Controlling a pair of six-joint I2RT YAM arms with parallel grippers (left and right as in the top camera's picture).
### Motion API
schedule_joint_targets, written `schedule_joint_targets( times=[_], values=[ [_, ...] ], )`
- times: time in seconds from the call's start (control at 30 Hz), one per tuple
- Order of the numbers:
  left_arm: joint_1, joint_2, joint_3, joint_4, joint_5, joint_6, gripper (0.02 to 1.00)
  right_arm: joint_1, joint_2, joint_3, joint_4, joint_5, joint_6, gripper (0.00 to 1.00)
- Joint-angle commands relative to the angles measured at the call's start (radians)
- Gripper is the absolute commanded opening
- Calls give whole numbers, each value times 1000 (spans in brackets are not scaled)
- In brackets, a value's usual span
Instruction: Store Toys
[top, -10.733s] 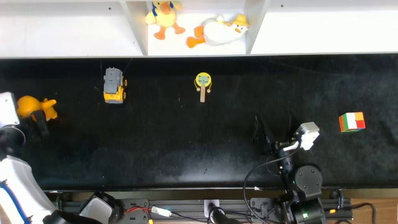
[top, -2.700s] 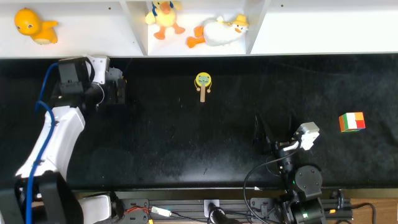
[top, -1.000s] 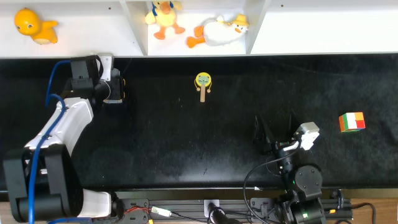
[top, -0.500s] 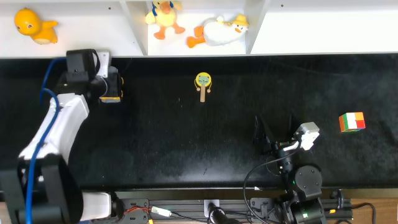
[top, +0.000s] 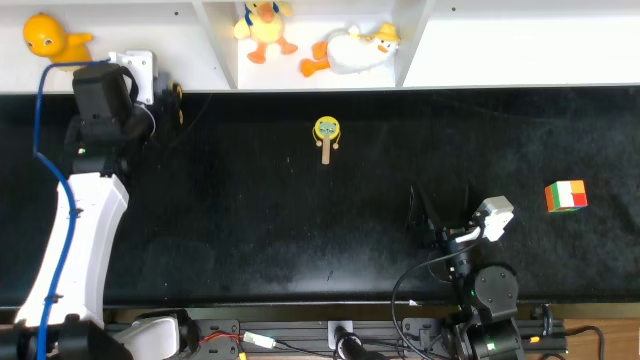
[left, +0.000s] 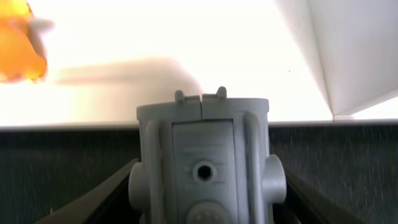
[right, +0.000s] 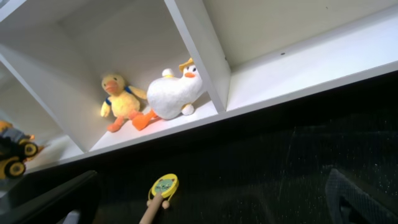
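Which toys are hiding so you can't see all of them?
Grey and yellow plastic toy truck: in the left wrist view its wheels are cut off by the edge. In the top view it is mostly hidden under the left gripper.
Orange rubber duck: in the left wrist view it is blurred and cut off at the edge.
Red, white and green cube: in the top view it is too small to tell its faces.

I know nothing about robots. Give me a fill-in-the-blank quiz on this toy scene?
The left gripper is shut on a toy ___.
The yellow plush duck and white plush bird share the ___ section of the shelf.
The orange duck sits in its ___ section.
The right gripper is ___.
Missing words: truck; middle; left; open.
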Motion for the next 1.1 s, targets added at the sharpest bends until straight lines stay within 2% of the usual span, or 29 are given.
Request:
schedule_joint_targets(
  times=[0.03, 0.4, 0.97, 1.07, 1.1],
  values=[
    [-3, 54, 24, 97, 2, -21, 253, -3, -10, -14, 5, 10, 0, 996],
    [-3, 205, 24, 380, 2, 11, 248, -3, -10, -14, 5, 10, 0, 993],
    [-3, 333, 41, 545, 2, 32, 259, -3, -10, -14, 5, 10, 0, 993],
    [-3, 343, 43, 571, 3, 32, 303, -3, -10, -14, 5, 10, 0, 993],
    [-3, 346, 43, 577, 3, 32, 347, -3, -10, -14, 5, 10, 0, 996]
  ],
)
